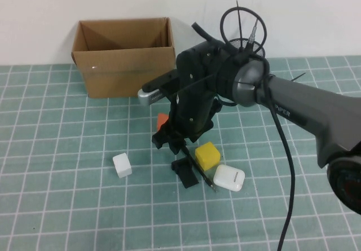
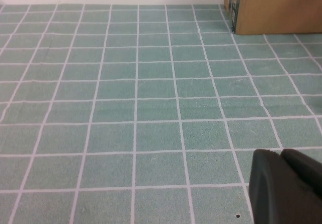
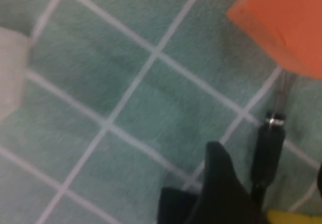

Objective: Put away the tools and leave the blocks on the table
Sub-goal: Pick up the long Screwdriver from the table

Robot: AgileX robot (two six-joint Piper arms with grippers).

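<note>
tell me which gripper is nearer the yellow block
Right. The right gripper hangs open low over the mat just beside the yellow block. The left gripper, shut, is out of the high view, over bare mat far from the cardboard box.

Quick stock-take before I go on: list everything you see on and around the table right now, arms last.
cardboard box: one, brown, open, at the far side of the table, left of centre
mesh cup: one, black, far side behind the right arm, thin tools standing in it
orange block: one, mostly hidden by the right gripper
white block: one, left of the gripper
yellow block: one, right of the gripper
black clip-like piece: one, in front of the gripper
thin black pointed tool: one, lying between clip and yellow block
white case: one, glossy, beside the yellow block
table: teal mat, white grid
left gripper: shut, over bare mat
right gripper: fingers open, low over the blocks
</note>
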